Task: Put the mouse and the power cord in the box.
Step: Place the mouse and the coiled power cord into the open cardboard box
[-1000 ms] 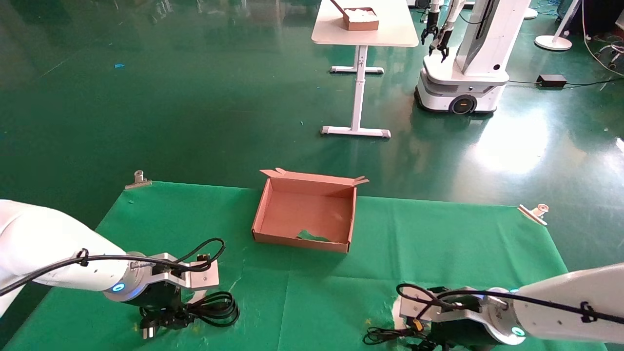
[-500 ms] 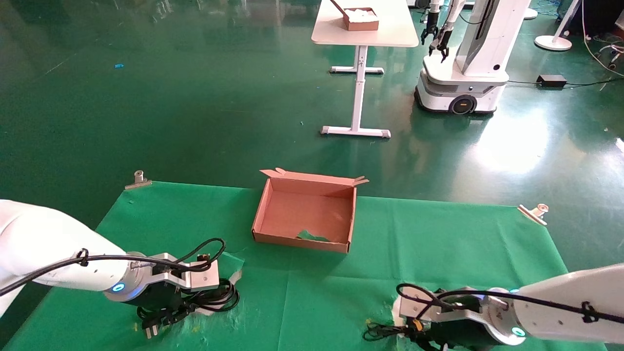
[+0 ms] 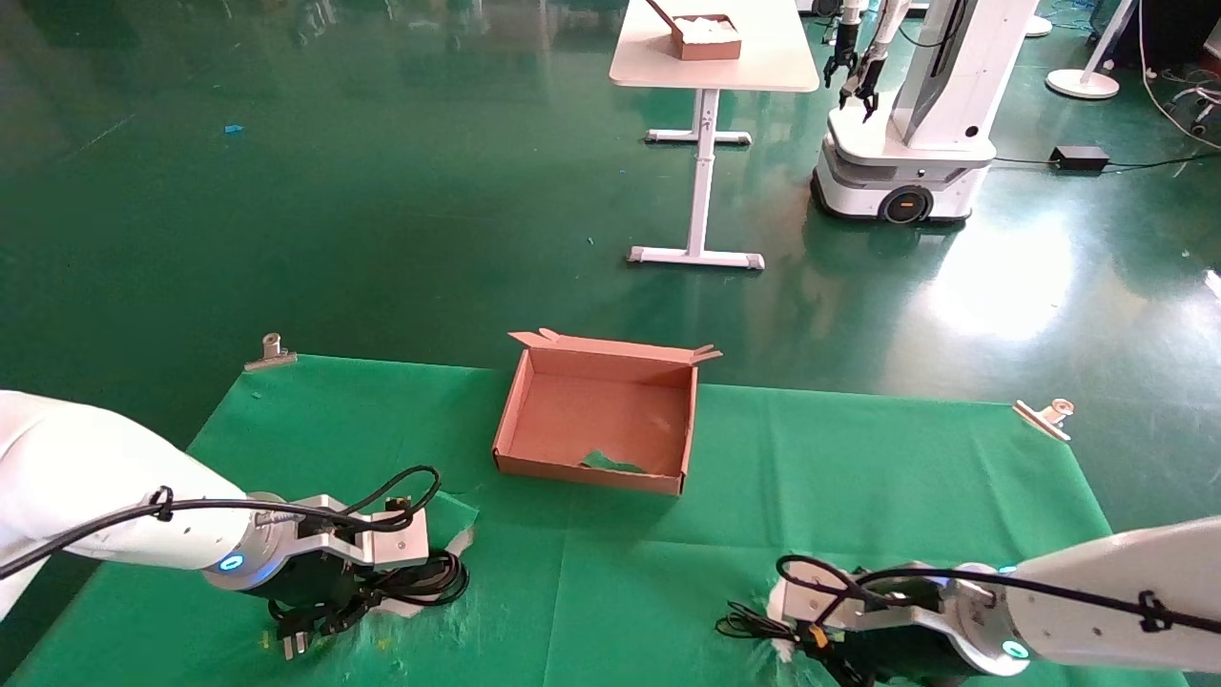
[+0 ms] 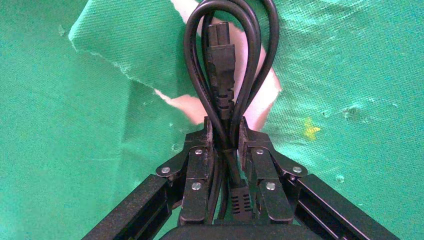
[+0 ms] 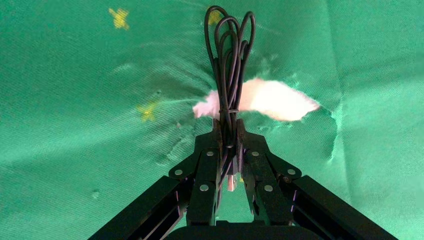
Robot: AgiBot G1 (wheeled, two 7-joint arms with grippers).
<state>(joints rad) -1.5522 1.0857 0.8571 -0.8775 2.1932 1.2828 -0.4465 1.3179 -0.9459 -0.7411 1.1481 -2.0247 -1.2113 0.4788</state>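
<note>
The power cord (image 3: 431,577) (image 4: 220,65) is a bundle of thick black loops at the near left of the table, its pronged plug (image 3: 291,642) hanging out on the side nearest me. My left gripper (image 3: 336,603) (image 4: 225,132) is shut on the bundle. At the near right, my right gripper (image 3: 832,658) (image 5: 227,132) is shut on the mouse's thin coiled cable (image 3: 749,623) (image 5: 230,55); its USB tip (image 5: 231,182) shows between the fingers. The mouse body is hidden. The open brown box (image 3: 587,473) sits at table centre, far from both grippers.
The green cloth (image 3: 858,477) is torn under both grippers, showing white patches (image 5: 272,100) (image 4: 260,107). A green scrap (image 3: 610,463) lies in the box. Metal clips (image 3: 272,351) (image 3: 1045,416) pin the cloth's far corners. Beyond stand a white table (image 3: 711,57) and another robot (image 3: 906,124).
The power cord loops have shifted slightly away from me with the left gripper, and a cloth flap has lifted there. The mouse cable coil is now gripped in the right gripper.
</note>
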